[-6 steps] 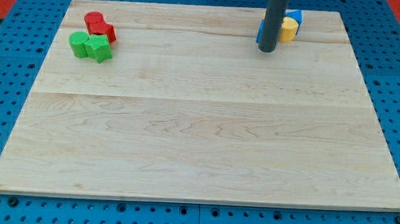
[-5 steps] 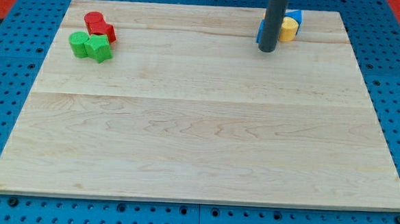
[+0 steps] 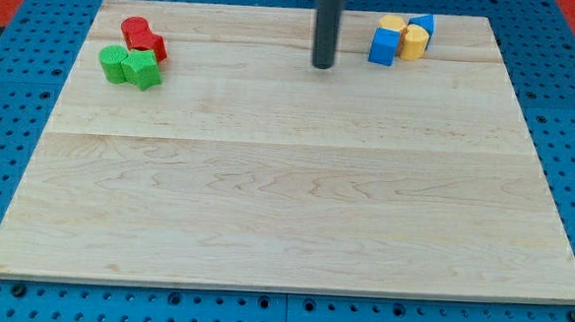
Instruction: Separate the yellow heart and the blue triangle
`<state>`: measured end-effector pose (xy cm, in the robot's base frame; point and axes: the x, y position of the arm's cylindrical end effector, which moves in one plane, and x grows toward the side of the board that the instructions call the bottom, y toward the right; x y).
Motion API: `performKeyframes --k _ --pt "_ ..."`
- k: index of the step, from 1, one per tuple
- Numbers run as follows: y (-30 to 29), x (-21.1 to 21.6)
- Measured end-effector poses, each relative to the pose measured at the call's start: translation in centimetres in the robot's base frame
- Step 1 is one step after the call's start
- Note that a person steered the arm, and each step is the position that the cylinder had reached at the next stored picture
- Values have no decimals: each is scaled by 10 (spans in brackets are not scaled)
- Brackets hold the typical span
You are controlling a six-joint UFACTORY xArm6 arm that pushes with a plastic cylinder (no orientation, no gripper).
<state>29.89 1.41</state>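
Yellow heart (image 3: pixel 415 41) and blue triangle (image 3: pixel 424 24) sit touching at the tabletop's (image 3: pixel 285 200) upper right. My tip (image 3: pixel 323 65) lies to their left, well apart. You have no claw here, only a bare rod.

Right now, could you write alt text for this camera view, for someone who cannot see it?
A dark rod's tip rests on a wooden board near the view's top, left of and apart from a tight cluster of two blue blocks and two yellow blocks. At the view's upper left sit two red blocks beside two green blocks.
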Motion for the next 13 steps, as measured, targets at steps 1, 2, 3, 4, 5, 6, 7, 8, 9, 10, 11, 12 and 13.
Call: performKeyframes --k 1,2,3,4,5,6,7,8,9,10,11,12,13 --pt "6 -48" --pt "31 -106" --pt "63 -107" --pt "105 -108" --pt "138 -106" --pt "186 -107" --pt "195 -107" --pt "190 -100" --pt "187 -81" --pt "186 -57" --pt "168 -35" --pt "130 -15" --pt "92 6"
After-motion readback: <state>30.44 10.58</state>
